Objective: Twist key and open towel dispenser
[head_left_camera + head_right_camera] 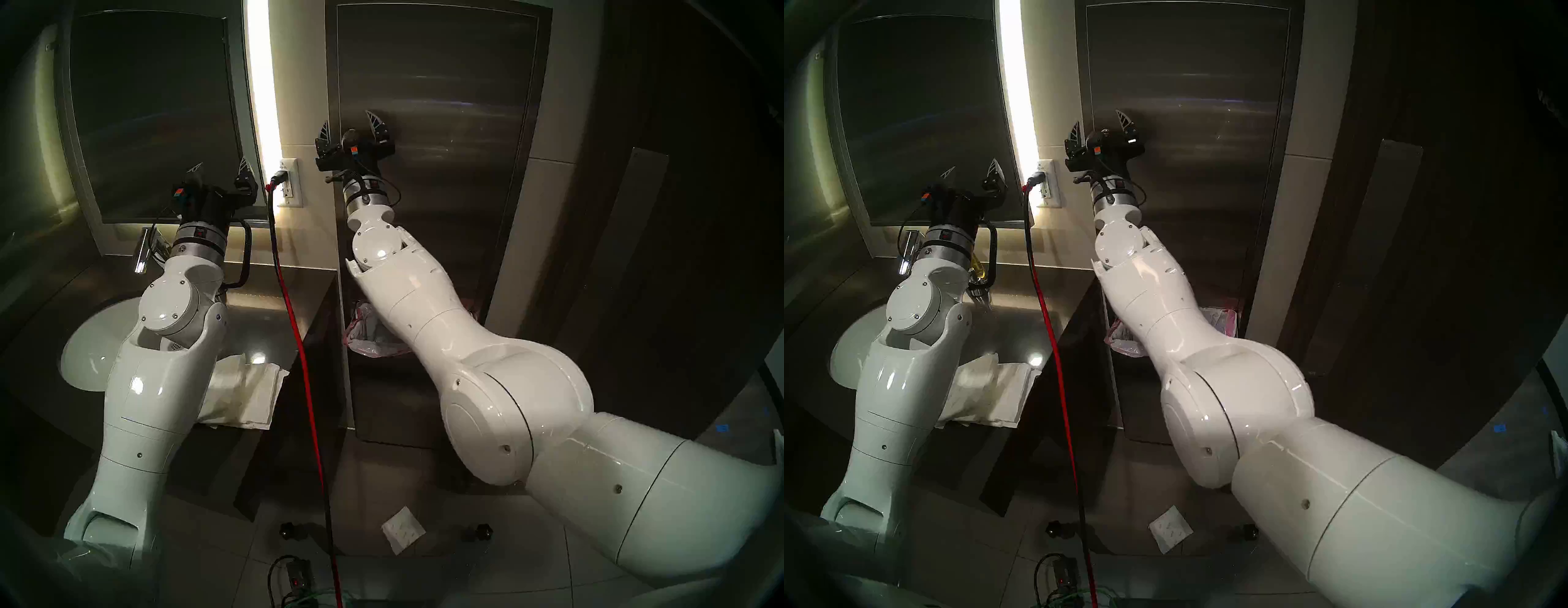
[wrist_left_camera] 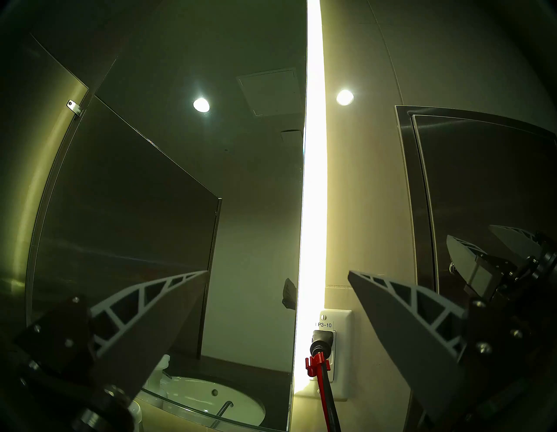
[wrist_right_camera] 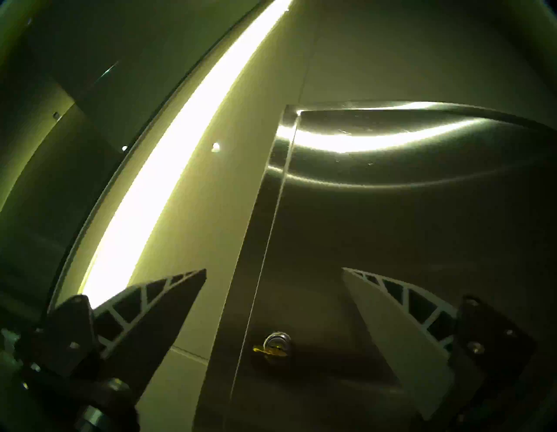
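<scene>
The towel dispenser (image 1: 445, 106) is a tall brushed steel wall cabinet at centre right in the head views; its door looks flush with the frame. In the right wrist view a small round lock (image 3: 277, 342) sits near the door's left edge, and the key (image 3: 265, 350), a tiny yellowish metal tab, sticks out of it sideways. My right gripper (image 1: 348, 125) is raised before the door's left edge, open, and empty; the key lies below and between its fingertips. My left gripper (image 1: 220, 165) hangs open and empty in front of the dark mirror.
A dark framed mirror (image 1: 148, 119) and a bright light strip (image 1: 261, 85) stand left of the dispenser. A wall outlet (image 1: 289, 182) holds a red and black cable (image 1: 297, 339). Below are a white sink (image 1: 91, 352), folded paper towels (image 1: 246, 390) and a bin with a pink-edged bag (image 1: 365, 331).
</scene>
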You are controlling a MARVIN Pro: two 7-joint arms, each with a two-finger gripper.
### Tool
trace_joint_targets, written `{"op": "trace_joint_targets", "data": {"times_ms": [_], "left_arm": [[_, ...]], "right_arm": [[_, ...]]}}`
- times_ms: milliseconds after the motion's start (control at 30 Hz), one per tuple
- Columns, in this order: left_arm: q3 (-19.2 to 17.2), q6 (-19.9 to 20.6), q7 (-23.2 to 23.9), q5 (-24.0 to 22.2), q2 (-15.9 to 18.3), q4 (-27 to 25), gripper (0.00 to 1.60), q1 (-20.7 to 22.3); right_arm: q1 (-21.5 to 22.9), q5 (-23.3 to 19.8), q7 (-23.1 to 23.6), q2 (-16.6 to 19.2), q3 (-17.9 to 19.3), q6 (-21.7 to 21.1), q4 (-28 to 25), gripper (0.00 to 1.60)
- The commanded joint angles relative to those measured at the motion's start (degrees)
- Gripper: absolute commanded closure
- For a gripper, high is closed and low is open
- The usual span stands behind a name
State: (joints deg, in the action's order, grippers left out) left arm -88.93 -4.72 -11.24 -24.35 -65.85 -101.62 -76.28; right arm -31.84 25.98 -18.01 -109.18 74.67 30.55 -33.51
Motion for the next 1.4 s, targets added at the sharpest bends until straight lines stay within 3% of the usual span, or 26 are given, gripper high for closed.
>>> {"op": "trace_joint_targets", "data": {"times_ms": [0, 100, 167, 267, 333, 400, 767, 933, 967, 1067, 1167, 1367], "left_arm": [[-0.1, -0.1, 0.0, 0.0, 0.0, -0.4, 0.0, 0.8], [-0.1, -0.1, 0.0, 0.0, 0.0, -0.4, 0.0, 0.8], [-0.1, -0.1, 0.0, 0.0, 0.0, -0.4, 0.0, 0.8], [-0.1, -0.1, 0.0, 0.0, 0.0, -0.4, 0.0, 0.9], [-0.1, -0.1, 0.0, 0.0, 0.0, -0.4, 0.0, 0.9], [-0.1, -0.1, 0.0, 0.0, 0.0, -0.4, 0.0, 0.9], [-0.1, -0.1, 0.0, 0.0, 0.0, -0.4, 0.0, 0.9], [-0.1, 0.0, 0.0, 0.0, 0.0, -0.4, 0.0, 0.9], [-0.1, 0.0, 0.0, 0.0, 0.0, -0.4, 0.0, 0.9], [-0.1, 0.0, 0.0, 0.0, 0.0, -0.4, 0.0, 0.9], [-0.1, 0.0, 0.0, 0.0, 0.0, -0.4, 0.0, 0.9], [-0.1, 0.0, 0.0, 0.0, 0.0, -0.4, 0.0, 0.9]], "right_arm": [[4.0, 6.0, 1.5, 6.2, -2.8, -3.6, 0.8, 0.45], [5.1, 7.5, 2.3, 7.2, -3.4, -4.8, 1.3, 0.58], [5.8, 8.8, 2.5, 8.0, -4.1, -5.4, 1.7, 0.51], [6.6, 9.1, 3.2, 8.3, -4.2, -5.7, 2.2, 0.56], [7.0, 9.4, 3.7, 8.5, -4.4, -5.7, 2.6, 0.35], [7.5, 9.5, 4.1, 8.5, -4.4, -5.6, 3.2, 0.32], [10.4, 9.7, 6.4, 7.8, -5.2, -3.6, 6.8, 0.36], [10.9, 9.7, 6.5, 7.2, -5.4, -2.7, 7.9, 0.65], [11.0, 9.7, 6.5, 7.1, -5.5, -2.6, 8.0, 0.83], [11.2, 9.7, 6.4, 7.0, -5.4, -2.2, 8.4, 1.14], [11.3, 9.8, 6.2, 7.1, -5.4, -1.8, 8.7, 1.6], [10.8, 9.4, 4.0, 6.7, -4.6, -2.1, 9.0, 1.6]]}}
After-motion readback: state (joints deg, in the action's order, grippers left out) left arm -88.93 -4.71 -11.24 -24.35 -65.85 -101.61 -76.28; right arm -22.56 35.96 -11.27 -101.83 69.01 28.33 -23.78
